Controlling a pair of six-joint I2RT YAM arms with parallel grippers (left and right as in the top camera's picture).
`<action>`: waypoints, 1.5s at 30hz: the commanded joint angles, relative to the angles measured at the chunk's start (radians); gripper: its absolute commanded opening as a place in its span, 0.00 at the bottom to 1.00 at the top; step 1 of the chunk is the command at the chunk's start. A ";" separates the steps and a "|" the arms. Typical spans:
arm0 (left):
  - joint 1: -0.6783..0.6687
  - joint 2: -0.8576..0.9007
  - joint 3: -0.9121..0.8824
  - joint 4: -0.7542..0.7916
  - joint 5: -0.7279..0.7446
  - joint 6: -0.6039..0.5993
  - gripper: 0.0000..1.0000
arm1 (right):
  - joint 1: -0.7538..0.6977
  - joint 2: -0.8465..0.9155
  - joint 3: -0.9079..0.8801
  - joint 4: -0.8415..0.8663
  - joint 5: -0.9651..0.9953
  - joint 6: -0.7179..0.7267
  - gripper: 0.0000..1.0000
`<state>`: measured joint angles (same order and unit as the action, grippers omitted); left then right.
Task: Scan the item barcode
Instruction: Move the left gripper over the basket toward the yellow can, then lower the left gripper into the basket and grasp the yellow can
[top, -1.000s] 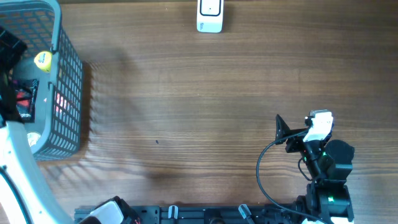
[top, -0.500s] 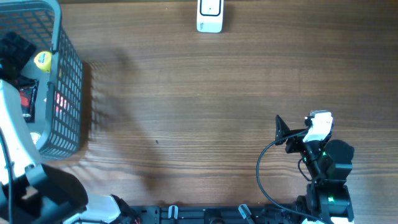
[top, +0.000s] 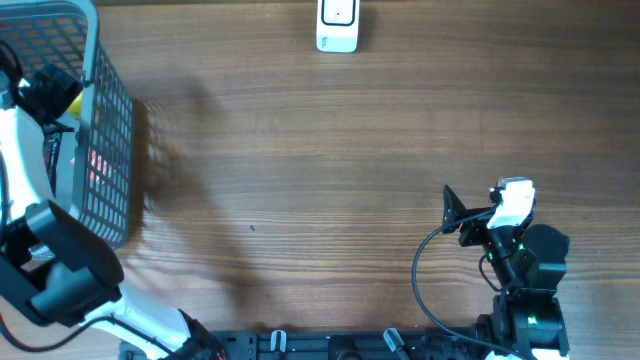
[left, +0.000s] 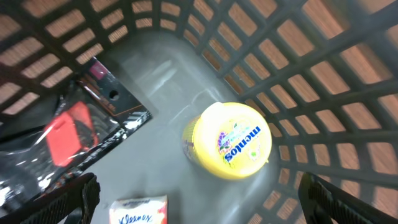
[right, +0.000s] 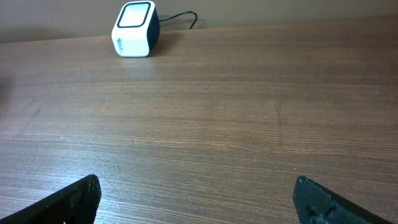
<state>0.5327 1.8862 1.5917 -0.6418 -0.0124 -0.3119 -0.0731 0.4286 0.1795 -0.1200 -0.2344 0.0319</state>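
Observation:
A grey mesh basket (top: 112, 130) stands at the table's far left. My left gripper (top: 48, 86) hangs inside it, open and holding nothing. In the left wrist view its jaws (left: 199, 191) stand wide apart above the basket floor. A yellow Mentos tub (left: 231, 140) lies just ahead of them, and a Kleenex pack (left: 140, 213) sits low between the fingers. A black-and-red packet (left: 68, 134) lies to the left. The white barcode scanner (top: 338, 25) stands at the far middle edge. My right gripper (top: 480, 205) rests open at the near right, facing the scanner (right: 134, 28).
The basket's mesh walls (left: 298, 81) rise close round the left gripper on the right and far sides. The right arm's black cable (top: 425, 270) loops over the table near its base. Bare wood table (top: 300, 160) lies between basket, scanner and right arm.
The left arm has moved down into the basket, bringing its gripper over the yellow tub. The right arm has not moved. Both grippers stayed open.

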 joint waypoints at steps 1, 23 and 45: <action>-0.033 0.056 0.019 0.034 0.024 0.029 0.99 | -0.003 0.027 0.020 0.007 0.010 -0.005 1.00; -0.063 0.183 0.019 0.108 -0.014 0.196 1.00 | -0.003 0.117 0.020 0.067 0.010 -0.005 1.00; -0.066 0.246 0.018 0.187 -0.003 0.170 0.88 | -0.003 0.117 0.020 0.068 0.010 -0.006 1.00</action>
<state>0.4660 2.1265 1.5929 -0.4652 -0.0265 -0.1360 -0.0731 0.5442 0.1795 -0.0593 -0.2348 0.0319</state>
